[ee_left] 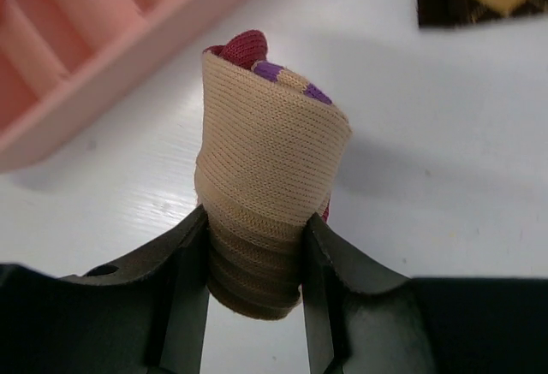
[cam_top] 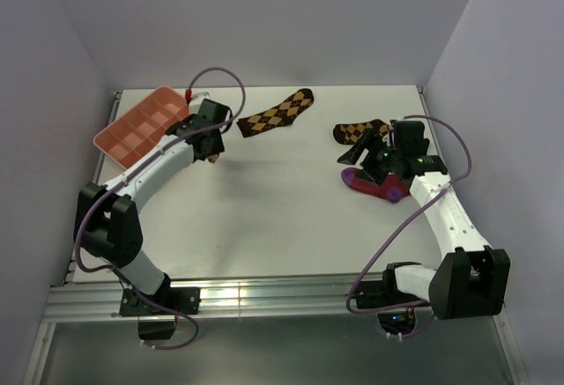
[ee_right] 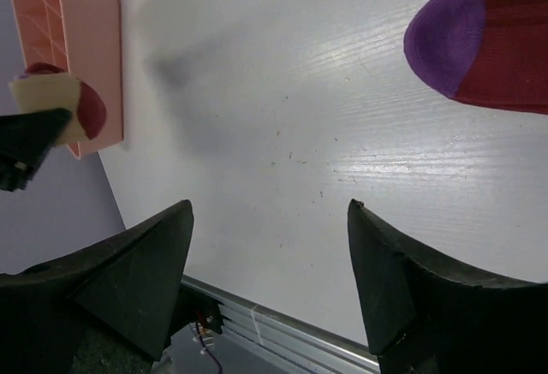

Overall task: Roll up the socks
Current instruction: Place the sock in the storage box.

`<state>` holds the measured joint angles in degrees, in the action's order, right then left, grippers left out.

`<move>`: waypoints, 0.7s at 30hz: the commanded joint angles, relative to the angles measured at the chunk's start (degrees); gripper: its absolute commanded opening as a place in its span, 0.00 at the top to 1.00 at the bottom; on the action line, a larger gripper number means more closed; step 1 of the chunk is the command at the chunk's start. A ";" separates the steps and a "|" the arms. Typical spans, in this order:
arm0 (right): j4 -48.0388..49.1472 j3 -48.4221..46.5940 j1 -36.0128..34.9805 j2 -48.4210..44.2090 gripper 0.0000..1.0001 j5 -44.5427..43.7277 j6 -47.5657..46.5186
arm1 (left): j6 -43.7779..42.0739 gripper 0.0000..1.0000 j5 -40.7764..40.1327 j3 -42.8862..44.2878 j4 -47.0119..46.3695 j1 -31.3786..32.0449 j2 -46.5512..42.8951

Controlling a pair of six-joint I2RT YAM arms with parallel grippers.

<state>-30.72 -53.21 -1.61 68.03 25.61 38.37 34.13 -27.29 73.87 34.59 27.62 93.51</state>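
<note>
Half done, seemingly: pinching tan roll (ee_left: 270, 160) in left hand (ee_left: 257, 237) to keep it wound; holding right hand (ee_right: 270, 220) spread near crimson sock (ee_right: 505, 49), ready.

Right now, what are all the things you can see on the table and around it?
tan sock: one, tan with maroon and purple bits, rolled up, held beside the tray
crimson sock: one, dark red with a purple toe, lying flat near the right arm
argyle socks: two, brown with tan diamonds, far side of the table; the second is partly under the right arm
tray: one, pink, with compartments, far left corner
table: one, white
left gripper: one, black, shut on the tan sock
right gripper: one, black, open above the table
</note>
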 commanded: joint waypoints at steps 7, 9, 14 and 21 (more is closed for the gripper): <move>1.71 0.21 0.29 -2.55 0.21 4.27 -1.37 | -5.21 1.00 -11.21 8.84 4.26 -11.70 -5.18; 1.89 0.21 0.29 -2.03 0.21 5.16 -1.28 | -5.30 1.00 -12.87 8.23 3.73 -15.12 -5.45; 2.24 0.39 0.29 -1.94 0.22 5.68 -1.46 | -3.37 1.00 -14.01 7.17 3.91 -21.45 -4.48; 3.03 1.44 0.29 -2.11 0.22 6.83 -1.54 | -1.61 0.99 -14.02 4.88 1.71 -25.59 -0.36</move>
<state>-30.00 -52.75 -1.61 66.57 31.20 37.78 31.14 -39.97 79.37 37.76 2.74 91.11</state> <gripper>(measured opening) 0.782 0.442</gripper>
